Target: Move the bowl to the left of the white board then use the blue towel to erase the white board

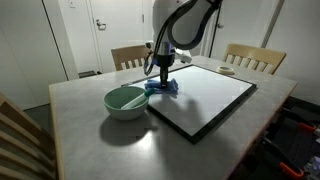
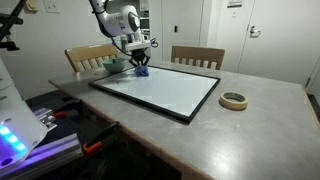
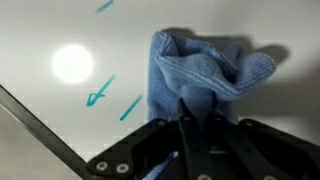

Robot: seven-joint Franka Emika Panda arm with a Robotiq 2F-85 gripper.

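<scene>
The pale mint-green bowl (image 1: 125, 101) sits on the table just off the white board's edge, with a pale green piece across its rim; it is visible in both exterior views. The white board (image 1: 205, 93) (image 2: 160, 91) lies flat with a black frame. My gripper (image 1: 160, 78) (image 2: 140, 64) (image 3: 186, 118) is shut on the blue towel (image 3: 205, 70) (image 1: 163, 87) (image 2: 141, 71) and presses it on the board's corner near the bowl. Teal marks (image 3: 100, 95) show on the board beside the towel.
A roll of tape (image 2: 234, 100) lies on the table past the board. Wooden chairs (image 1: 250, 59) (image 2: 196, 57) stand at the table's far side. The table edge (image 1: 60, 150) is near the bowl.
</scene>
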